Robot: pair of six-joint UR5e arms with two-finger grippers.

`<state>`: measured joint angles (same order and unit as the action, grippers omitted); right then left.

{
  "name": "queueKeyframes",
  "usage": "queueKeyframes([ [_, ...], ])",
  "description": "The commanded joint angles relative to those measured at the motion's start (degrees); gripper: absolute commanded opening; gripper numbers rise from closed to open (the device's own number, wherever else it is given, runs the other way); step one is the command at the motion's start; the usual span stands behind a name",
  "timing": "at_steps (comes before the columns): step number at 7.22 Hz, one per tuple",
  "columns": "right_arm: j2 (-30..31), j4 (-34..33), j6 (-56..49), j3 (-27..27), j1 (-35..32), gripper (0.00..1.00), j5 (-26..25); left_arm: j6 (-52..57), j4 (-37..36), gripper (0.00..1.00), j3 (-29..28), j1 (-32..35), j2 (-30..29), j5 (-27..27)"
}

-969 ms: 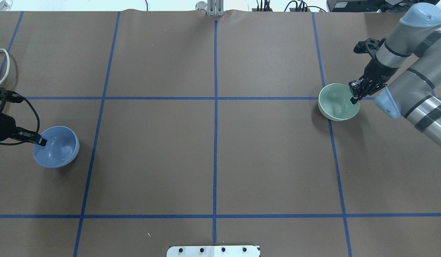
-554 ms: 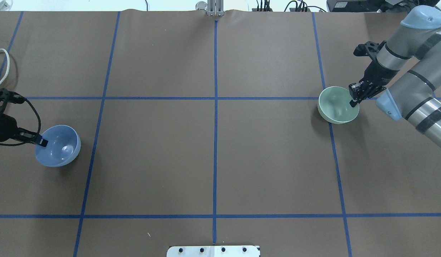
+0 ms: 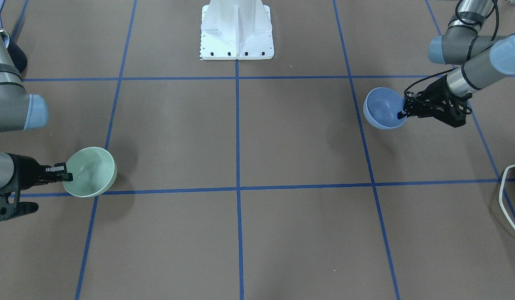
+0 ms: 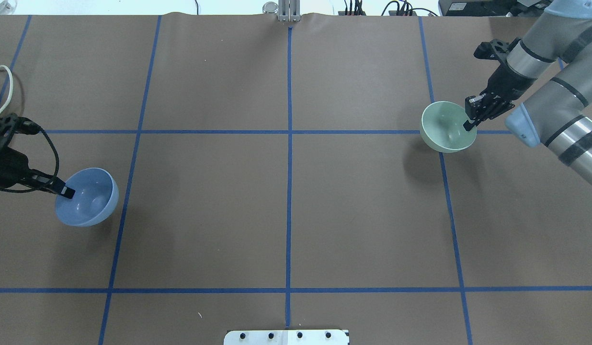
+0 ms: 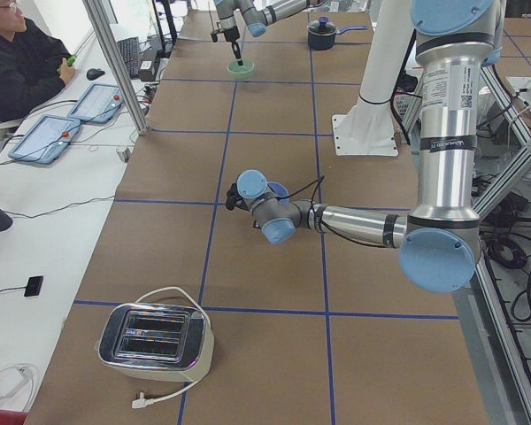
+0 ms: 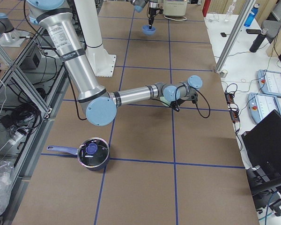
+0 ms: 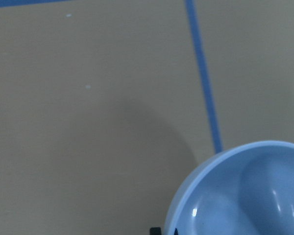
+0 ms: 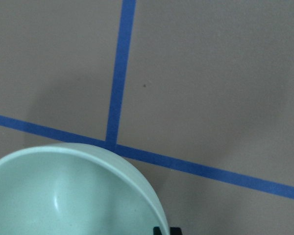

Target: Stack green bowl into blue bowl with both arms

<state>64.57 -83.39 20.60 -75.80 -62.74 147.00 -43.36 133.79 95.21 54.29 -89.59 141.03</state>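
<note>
Overhead, bare table (image 4: pixel 363 211) spans the middle between the blue bowl (image 4: pixel 87 196) at left and green bowl (image 4: pixel 447 127) upper right. The white pedestal (image 3: pixel 236 31) stands top centre in the front-facing view.

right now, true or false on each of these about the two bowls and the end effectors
1. The right end effector grips the green bowl by its rim. True.
2. The green bowl is turned upside down. False: its opening faces up.
3. The left end effector grips the blue bowl by its rim. True.
4. The green bowl already sits inside the blue bowl. False: the two bowls are far apart, towards opposite ends of the table, each held by its own arm.
</note>
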Motion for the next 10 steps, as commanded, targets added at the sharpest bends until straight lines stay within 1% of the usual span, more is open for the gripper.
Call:
queueKeyframes([
  [1,-3.03,-0.11,1.72,-0.14,-0.62,0.0,1.45,-2.77,-10.95,0.0,4.61,0.03,-6.96,0.82],
  [2,-4.87,-0.11,3.9,-0.14,-0.36,0.0,1.45,-6.35,-13.53,0.0,4.9,-0.58,-11.79,0.74],
  [3,-6.72,-0.02,6.45,-0.14,0.07,0.0,1.45,-12.04,-13.64,0.0,4.2,-2.93,-16.88,0.3],
  [4,-8.48,0.07,8.82,-0.14,0.95,0.0,1.45,-16.71,-14.34,0.0,3.94,-7.31,-20.24,-0.23],
  [5,-9.11,0.07,9.63,-0.92,1.22,0.0,1.45,-19.02,-16.09,0.0,3.06,-9.53,-24.01,-3.36],
  [6,-9.29,-0.02,9.64,-1.28,1.4,0.0,2.75,-19.22,-20.19,0.0,0.71,-12.85,-28.75,-8.36],
  [7,-10.24,-0.02,9.73,-1.28,1.48,0.0,4.59,-20.09,-21.97,0.0,-2.8,-15.67,-33.5,-12.15],
  [8,-10.69,-0.02,9.9,-1.28,1.57,0.0,5.4,-21.75,-21.99,0.0,-6.14,-17.35,-36.76,-14.19],
  [9,-10.69,-0.11,9.9,-1.2,1.92,0.0,5.49,-21.86,-22.08,0.0,-8.17,-18.07,-38.54,-15.34],
  [10,-10.78,-0.02,10.51,-1.19,2.19,0.0,5.4,-22.55,-21.99,0.0,-10.89,-19.55,-40.73,-17.87],
])
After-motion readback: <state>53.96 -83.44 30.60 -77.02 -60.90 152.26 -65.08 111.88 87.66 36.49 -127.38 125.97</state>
